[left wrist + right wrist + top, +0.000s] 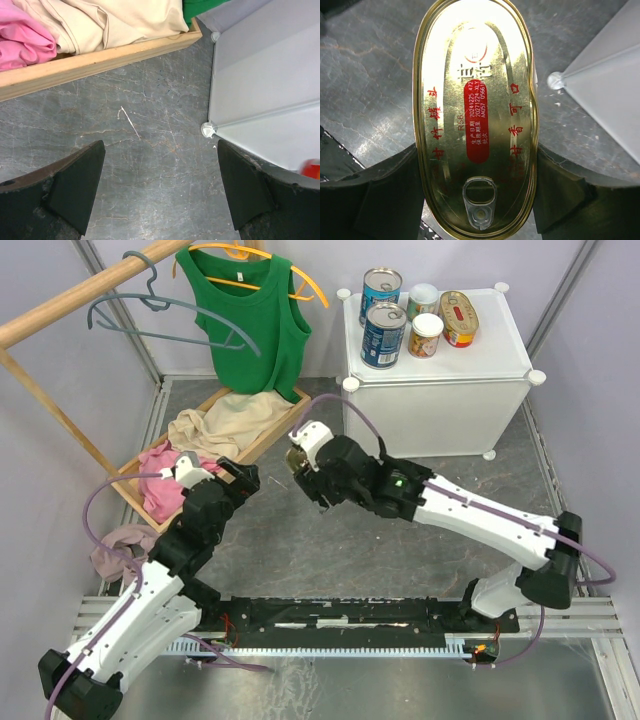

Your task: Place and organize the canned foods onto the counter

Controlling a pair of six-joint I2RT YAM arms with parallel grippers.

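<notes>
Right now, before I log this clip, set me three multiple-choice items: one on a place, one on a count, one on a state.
1. Where is the gold oval tin? A on the floor; B in the right gripper; C in the wooden tray.
2. How many cans stand on the counter? A three; B five; C six.
3. The left gripper is: A open, empty; B shut on a can; C shut on cloth.
1 B: fingers flank it in the right wrist view. 2 B: two blue tins, two white-lidded cans, one yellow-red oval tin. 3 A: jaws wide apart over the grey surface.
</notes>
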